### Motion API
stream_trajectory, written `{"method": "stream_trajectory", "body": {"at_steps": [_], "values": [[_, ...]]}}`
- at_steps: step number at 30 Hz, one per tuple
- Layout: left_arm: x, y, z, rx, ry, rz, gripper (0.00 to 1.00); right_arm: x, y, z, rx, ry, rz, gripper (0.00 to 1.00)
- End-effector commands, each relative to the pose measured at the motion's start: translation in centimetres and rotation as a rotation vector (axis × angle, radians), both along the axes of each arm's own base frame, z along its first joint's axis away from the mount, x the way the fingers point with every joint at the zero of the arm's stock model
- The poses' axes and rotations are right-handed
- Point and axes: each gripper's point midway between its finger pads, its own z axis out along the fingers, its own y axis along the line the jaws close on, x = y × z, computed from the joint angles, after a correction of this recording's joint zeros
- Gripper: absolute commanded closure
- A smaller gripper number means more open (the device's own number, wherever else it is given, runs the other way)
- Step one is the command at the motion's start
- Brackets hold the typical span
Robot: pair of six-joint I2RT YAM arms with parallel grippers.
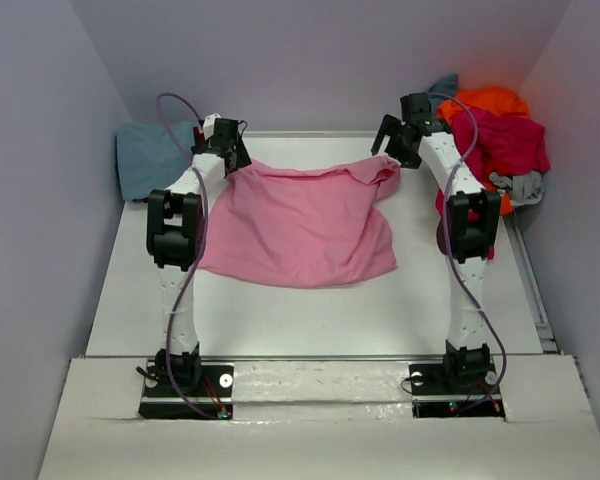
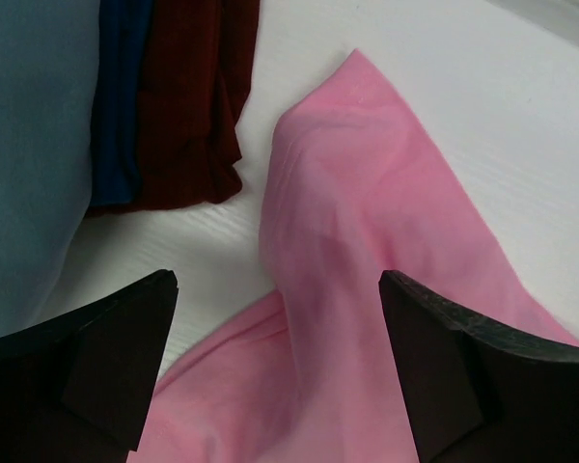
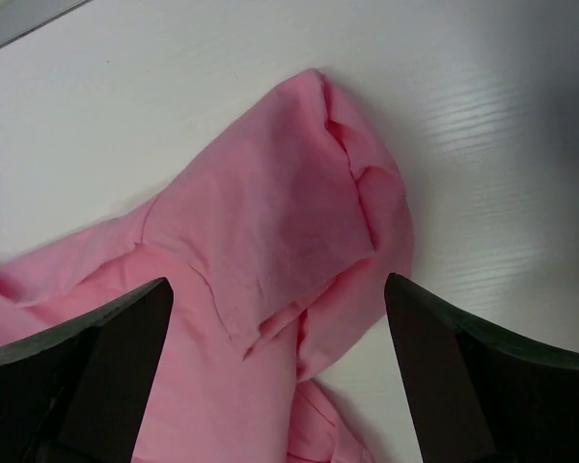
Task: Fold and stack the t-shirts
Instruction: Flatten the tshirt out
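Folded stack (image 1: 148, 160): sat at the worktop's far-left corner, where a wide left-arm swing could topple it.
Left gripper (image 2: 277, 280): gaped wide, empty, over the pink t-shirt (image 1: 300, 225).
Pink t-shirt: lay spread mid-worktop with its far edge rumpled, so creases risked being folded in.
Right gripper (image 3: 277, 282): gaped wide, empty, above a bunched sleeve; a one-layer pinch could skew the fold.
Unfolded pile (image 1: 495, 135): was heaped at the far-right corner, a snag risk.

The top camera sits high behind the arm bases at 6 o'clock, facing 12 o'clock over the worktop (image 1: 310, 310). Wrist cameras look down from close past the left end effector (image 2: 278, 280) and right end effector (image 3: 278, 283); all views share the pink t-shirt (image 1: 300, 225).
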Motion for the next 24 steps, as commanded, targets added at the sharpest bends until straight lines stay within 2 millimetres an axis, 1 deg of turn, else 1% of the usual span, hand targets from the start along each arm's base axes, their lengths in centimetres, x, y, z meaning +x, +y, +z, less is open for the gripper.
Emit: {"method": "stream_trajectory", "body": {"at_steps": [1,2,3,4,5,6,7,8,9,10,11,12,13,14,15,16,17,18,19,20,21,22,23,24], "values": [[-0.2,0.6,8.0,-0.013,-0.169,0.025,0.02,-0.8,0.4,7.3,0.021,-0.136,0.033,0.03],[-0.6,0.7,8.2,-0.013,-0.167,0.023,0.02,-1.5,0.5,7.7,0.027,-0.126,0.035,0.03],[-1.0,0.8,8.7,-0.011,-0.169,0.021,0.02,-2.2,0.9,7.8,0.027,-0.114,0.043,0.04],[-1.6,0.4,10.8,-0.009,-0.202,0.012,0.02,-3.2,1.2,7.8,0.022,-0.088,0.052,0.06],[-2.2,0.6,11.2,-0.001,-0.209,0.011,0.02,-3.8,1.2,8.1,0.023,-0.085,0.052,0.08],[-3.1,0.0,10.5,0.011,-0.192,-0.013,0.02,-5.2,1.7,8.4,0.026,-0.070,0.069,0.10],[-4.4,-0.5,11.0,0.014,-0.189,-0.029,0.02,-6.7,2.0,7.3,0.022,-0.025,0.077,0.18],[-4.7,-0.5,11.5,0.013,-0.191,-0.030,0.02,-7.0,2.0,8.3,0.026,-0.036,0.075,0.21],[-5.9,-0.8,10.5,0.022,-0.140,-0.039,0.02,-8.5,2.8,7.2,0.047,0.012,0.105,0.24],[-6.8,-1.5,11.4,0.022,-0.148,-0.051,0.02,-9.9,2.8,7.2,0.059,0.046,0.104,0.29],[-7.5,-1.8,11.3,0.022,-0.140,-0.056,0.02,-10.9,3.3,6.7,0.064,0.080,0.117,0.32],[-9.0,-2.6,10.9,0.010,-0.128,-0.071,0.02,-12.8,3.9,5.5,0.066,0.143,0.137,0.39],[-9.7,-3.1,9.7,0.010,-0.099,-0.083,0.02,-13.8,4.1,5.0,0.063,0.169,0.142,0.39],[-11.0,-3.5,9.4,0.013,-0.083,-0.096,0.02,-14.7,4.7,4.6,0.061,0.186,0.156,0.46],[-11.7,-3.9,9.2,0.021,-0.072,-0.103,0.02,-15.9,4.5,3.0,0.061,0.225,0.157,0.46],[-12.8,-4.8,8.5,0.027,-0.048,-0.127,0.02,-16.7,4.9,3.4,0.069,0.214,0.167,0.46],[-13.2,-5.4,8.6,0.025,-0.045,-0.136,0.02,-17.3,4.9,3.0,0.075,0.224,0.170,0.46],[-14.2,-5.5,7.5,0.032,-0.007,-0.145,0.02,-18.5,5.5,1.8,0.089,0.266,0.185,0.46],[-15.1,-5.2,6.7,0.027,0.013,-0.138,0.02,-19.1,5.4,1.5,0.091,0.285,0.188,0.45],[-15.2,-5.3,7.0,0.019,0.007,-0.144,0.02,-19.8,5.6,0.9,0.085,0.308,0.197,0.45],[-15.9,-5.4,6.1,0.002,0.020,-0.144,0.02,-20.2,5.5,0.5,0.082,0.324,0.195,0.45],[-16.8,-5.9,5.4,-0.014,0.035,-0.163,0.03,-21.3,5.7,-0.4,0.080,0.350,0.206,0.45],[-16.9,-6.0,5.6,-0.019,0.030,-0.167,0.03,-21.6,5.6,-1.0,0.078,0.365,0.204,0.45],[-17.5,-5.7,5.1,-0.015,0.047,-0.163,0.03,-22.0,6.0,-0.9,0.084,0.358,0.212,0.45]]}}
